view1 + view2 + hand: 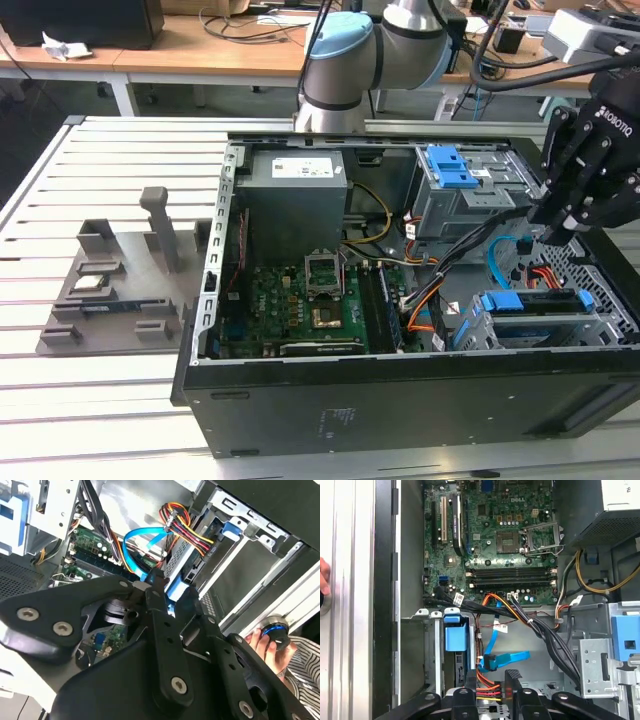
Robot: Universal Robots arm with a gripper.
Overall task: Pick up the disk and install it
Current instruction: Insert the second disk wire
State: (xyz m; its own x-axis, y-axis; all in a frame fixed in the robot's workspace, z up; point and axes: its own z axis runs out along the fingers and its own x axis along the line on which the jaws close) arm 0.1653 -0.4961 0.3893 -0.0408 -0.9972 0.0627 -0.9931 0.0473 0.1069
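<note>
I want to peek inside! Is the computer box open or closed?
Open. The computer case has no cover on its upward side, so the green motherboard and cables show inside.

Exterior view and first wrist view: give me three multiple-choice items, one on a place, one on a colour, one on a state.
1. Over which part of the computer case does the gripper hang?
A) its end at the exterior view's left
B) its end at the exterior view's right
C) its middle

2. What colour is the flat cable in the first wrist view?
A) blue
B) green
C) white

3. How is the computer case?
A) closed
B) side open
C) upside down

Key:
1 B, the gripper is above the drive cage.
2 A, the cable is bright blue.
3 B, the motherboard lies bare.
</note>
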